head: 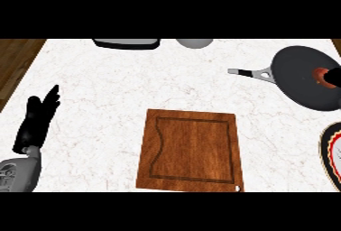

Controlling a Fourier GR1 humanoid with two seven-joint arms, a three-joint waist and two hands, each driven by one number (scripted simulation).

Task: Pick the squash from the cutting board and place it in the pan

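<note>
The wooden cutting board [190, 151] lies in the middle of the counter with nothing on it. The dark round pan [300, 85] sits at the upper right, its grey handle [250, 73] pointing left. Inside the pan, near the right edge of the view, shows a small reddish-orange piece, the squash [321, 73]. A black part of my right hand [332, 80] touches it from the right; most of that hand is cut off by the edge. My left hand [39, 118] rests open at the far left, fingers up.
A plate with a black, red and cream rim [328, 155] pokes in at the lower right. A dark flat object [126, 43] and a grey bowl [194, 43] sit at the counter's far edge. Wooden floor shows beyond the left edge.
</note>
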